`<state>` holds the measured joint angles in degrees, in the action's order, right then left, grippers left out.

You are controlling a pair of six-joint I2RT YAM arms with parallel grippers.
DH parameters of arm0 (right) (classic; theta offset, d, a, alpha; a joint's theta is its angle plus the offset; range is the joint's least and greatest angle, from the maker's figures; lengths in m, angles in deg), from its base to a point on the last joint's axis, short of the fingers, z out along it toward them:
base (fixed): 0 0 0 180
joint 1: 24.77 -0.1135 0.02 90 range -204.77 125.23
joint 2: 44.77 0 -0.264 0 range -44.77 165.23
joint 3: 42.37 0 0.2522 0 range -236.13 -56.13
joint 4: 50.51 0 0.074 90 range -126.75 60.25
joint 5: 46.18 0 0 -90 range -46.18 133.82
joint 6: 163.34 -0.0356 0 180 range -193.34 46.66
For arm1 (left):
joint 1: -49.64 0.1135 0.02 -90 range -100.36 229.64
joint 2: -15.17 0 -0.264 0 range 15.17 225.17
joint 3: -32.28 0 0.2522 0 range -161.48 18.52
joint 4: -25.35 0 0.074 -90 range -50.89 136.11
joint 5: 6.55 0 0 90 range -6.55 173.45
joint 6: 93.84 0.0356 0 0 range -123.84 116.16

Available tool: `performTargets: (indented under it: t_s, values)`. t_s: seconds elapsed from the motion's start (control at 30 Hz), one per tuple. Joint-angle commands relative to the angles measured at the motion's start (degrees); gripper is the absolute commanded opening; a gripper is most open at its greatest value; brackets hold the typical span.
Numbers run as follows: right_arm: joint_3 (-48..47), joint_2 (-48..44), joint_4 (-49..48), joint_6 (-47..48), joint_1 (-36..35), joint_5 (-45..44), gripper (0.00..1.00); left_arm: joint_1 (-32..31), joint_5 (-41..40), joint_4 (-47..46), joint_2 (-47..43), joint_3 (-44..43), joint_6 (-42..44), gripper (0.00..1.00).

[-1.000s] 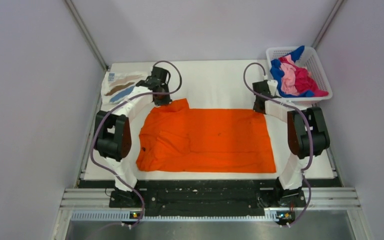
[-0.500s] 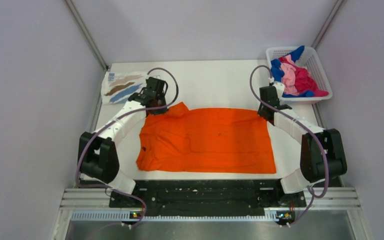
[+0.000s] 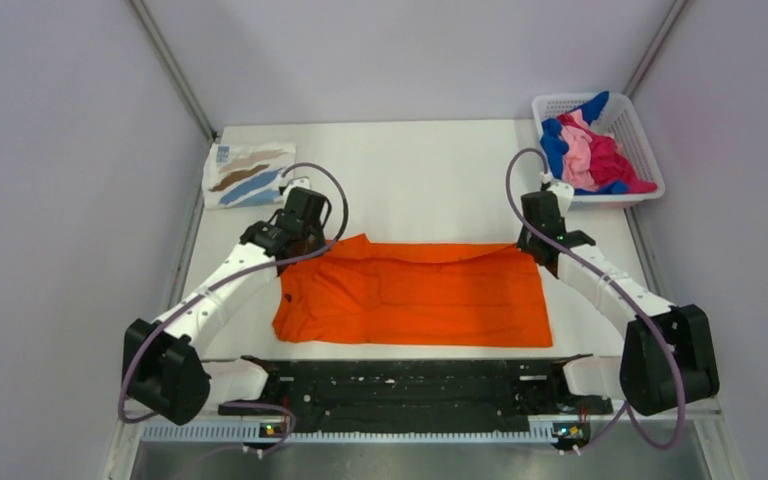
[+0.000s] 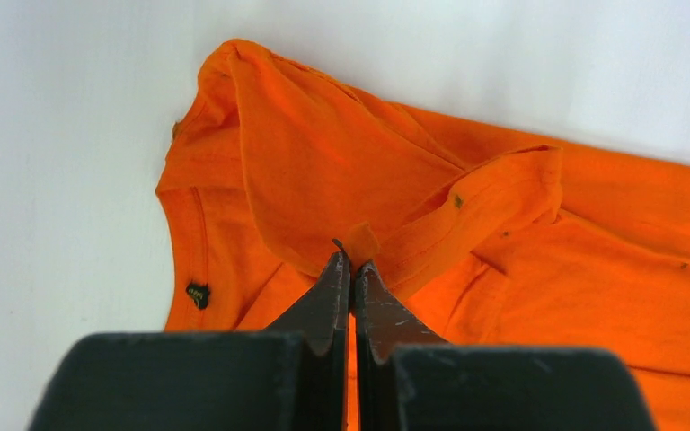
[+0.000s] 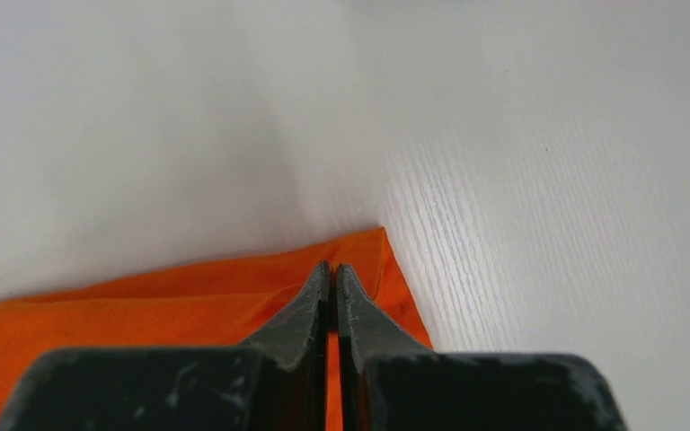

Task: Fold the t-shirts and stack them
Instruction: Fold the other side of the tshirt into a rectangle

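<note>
Overhead, both arms reach low and forward, elbows splayed outward; the left tool (image 3: pixel 305 228) and right tool (image 3: pixel 540 240) sit at the far corners of the orange t-shirt (image 3: pixel 415 295), spread on the table (image 3: pixel 420 170). Since a second ago they have dragged that edge toward 6 o'clock. Left wrist: jaws pressed together, pinching an orange fold. Right wrist: jaws pinching the shirt's corner.

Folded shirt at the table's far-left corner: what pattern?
The folded cloth shirt is white with brown and blue streaks; top external view.
</note>
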<state>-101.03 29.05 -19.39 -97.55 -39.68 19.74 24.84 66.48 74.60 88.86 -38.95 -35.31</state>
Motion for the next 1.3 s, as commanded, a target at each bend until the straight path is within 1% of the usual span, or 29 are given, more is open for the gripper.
performTargets:
  t_s: [0.0, 0.13, 0.37, 0.53, 0.77, 0.93, 1.03, 1.1, 1.13, 1.17, 1.2, 1.27]
  values:
    - [0.68, -3.5, 3.49, -2.39, -1.44, -2.02, 0.02, -1.76, -3.02, 2.02, -6.02, 2.96, -3.6, 0.0]
    - [0.96, -5.19, 6.57, -3.56, -1.54, -3.67, 0.02, -2.7, -3.18, 4.45, -10.4, 6.62, -6.68, 0.0]
    - [1.97, -8.16, 8.6, -4.32, -2.06, -2.37, 0.02, -4.13, -4.5, 9.0, -17.57, 9.78, -10.36, 0.0]
    - [3.48, -10.74, 10.43, -5.43, -2.69, -0.8, 0.02, -4.57, -0.35, 8.46, -21.74, 14.11, -11.46, 0.0]
    - [5.95, -13.03, 12.34, -6.67, -3.18, -0.5, 0.02, -4.76, 0.74, 11.63, -26.23, 18.03, -14.44, 0.0]
    - [7.75, -13.44, 12.47, -7.97, -3.37, 1.48, 0.04, -4.81, 4.57, 9.91, -27.83, 21.25, -16.31, 0.0]
    - [9.01, -12.97, 12.63, -9.19, -3.42, 1.03, 0.08, -4.79, 5.6, 9.17, -26.98, 23.69, -18.1, 0.02]
    - [9.57, -12.68, 13.06, -10.53, -3.43, 0.7, 0.15, -4.78, 5.36, 9.81, -26.62, 24.51, -19.16, 0.08]
    - [9.79, -12.62, 13.23, -11.08, -3.43, 0.68, 0.23, -4.82, 5.3, 10.35, -26.73, 24.75, -19.72, 0.12]
    - [10.02, -12.69, 13.56, -11.65, -3.45, 0.61, 0.34, -4.82, 5.29, 10.95, -26.99, 24.85, -20.0, 0.18]
    - [10.23, -12.84, 13.94, -12.03, -3.45, 0.33, 0.42, -4.8, 5.17, 11.74, -27.42, 24.82, -20.3, 0.26]
    - [10.4, -13.97, 15.57, -13.28, -3.4, -1.35, 0.53, -4.82, 4.99, 13.74, -28.93, 24.31, -21.02, 0.44]
